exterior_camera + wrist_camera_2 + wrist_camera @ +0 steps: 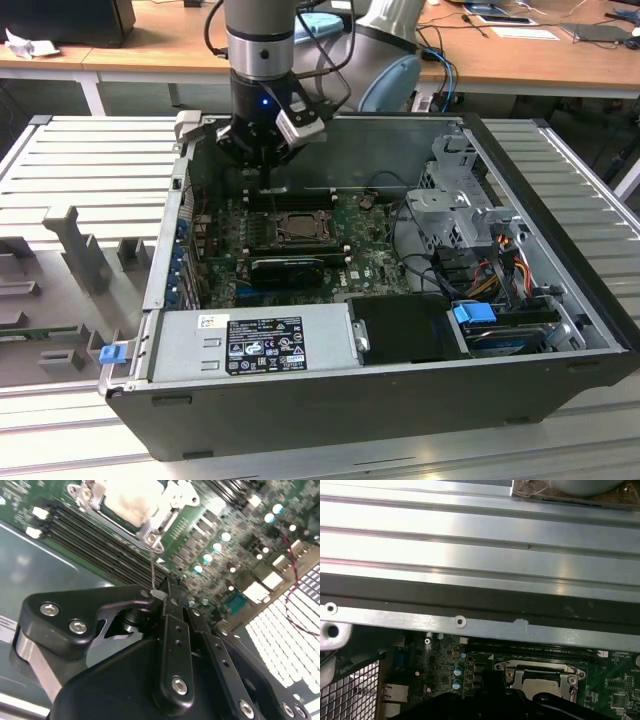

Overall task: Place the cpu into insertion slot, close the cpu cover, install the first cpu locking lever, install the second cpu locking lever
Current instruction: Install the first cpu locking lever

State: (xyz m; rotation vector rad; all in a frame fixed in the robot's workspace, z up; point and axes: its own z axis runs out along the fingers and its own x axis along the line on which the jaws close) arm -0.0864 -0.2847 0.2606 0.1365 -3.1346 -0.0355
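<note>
In the open computer case the cpu [297,229] lies in the insertion slot, its pale face showing through the cut-out of the cpu cover [279,221], which lies flat over it. Both wrist views show the cpu [131,501] [543,684] framed by the cover [172,504] [535,668]. A thin wire locking lever [153,570] stands up from the socket's corner. Its flat end sits at the tips of my gripper [162,596], which is shut on nothing. In the exterior view the gripper [266,184] hangs just behind the socket.
Long black memory slots [95,542] run beside the socket. A power supply [250,342] fills the case front, and a drive cage [462,205] with cables [498,255] stands at the exterior view's right. The case rests on a ribbed metal table [470,530].
</note>
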